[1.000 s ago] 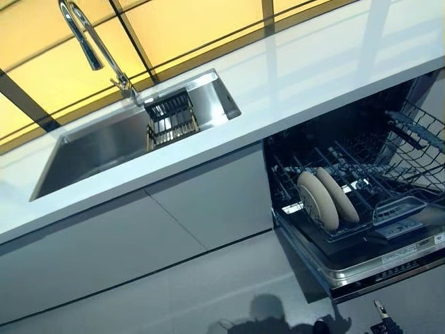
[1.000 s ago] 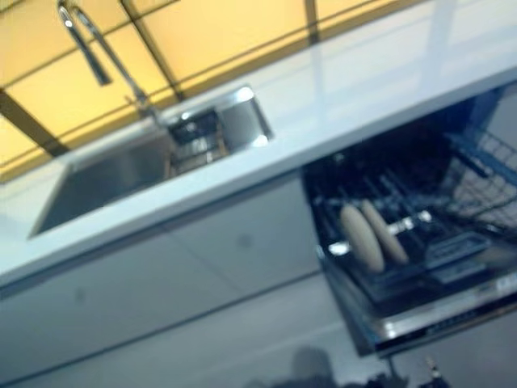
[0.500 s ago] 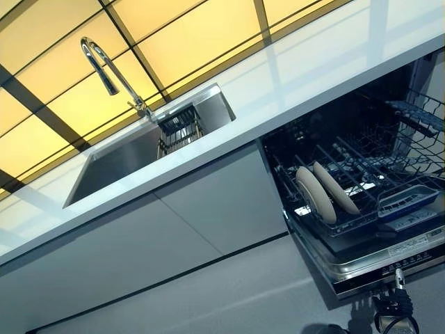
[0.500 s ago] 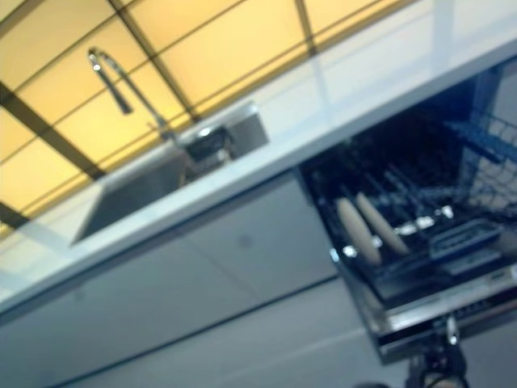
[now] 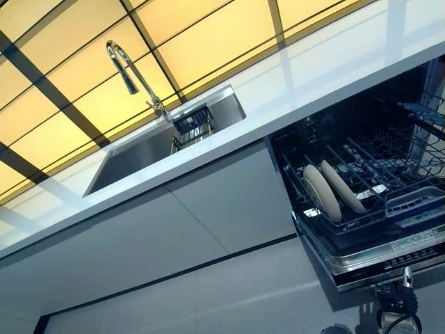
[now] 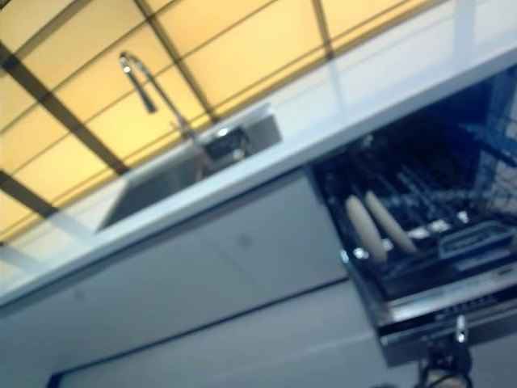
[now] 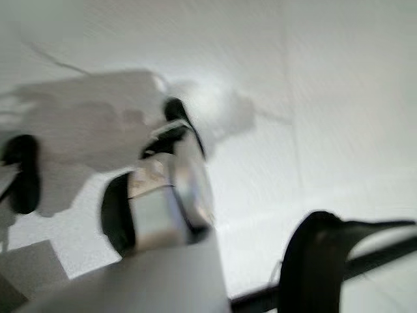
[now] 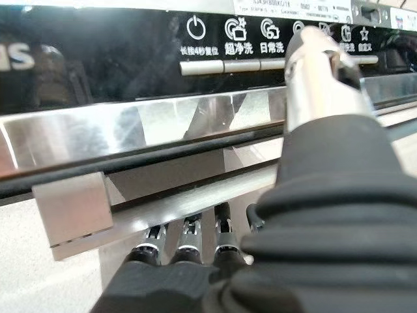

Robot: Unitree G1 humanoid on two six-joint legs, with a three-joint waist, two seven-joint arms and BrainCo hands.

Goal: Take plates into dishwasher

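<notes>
Already standing upright, side by side in the lower rack (image 5: 348,226) of the open dishwasher (image 5: 375,257): two plates (image 5: 321,193), leaning slightly, nearly touching. Right hand (image 8: 313,215) close up against the front edge of the dishwasher door, just below the dark control panel (image 8: 130,45) and the steel strip (image 8: 150,127); fingers (image 8: 189,238) straight in a row under the door's edge, thumb raised across the panel's button bar, gripping nothing visible. Seen from the head only as a small dark shape (image 5: 398,309) below the door. Left hand (image 7: 156,208) over pale floor, blurred; whether its fingers are spread or curled cannot be told. Above the dishwasher, a white counter (image 5: 327,66), with a steel sink (image 5: 139,149), a wire basket (image 5: 192,126) inside it and an arched faucet (image 5: 128,69) behind.
</notes>
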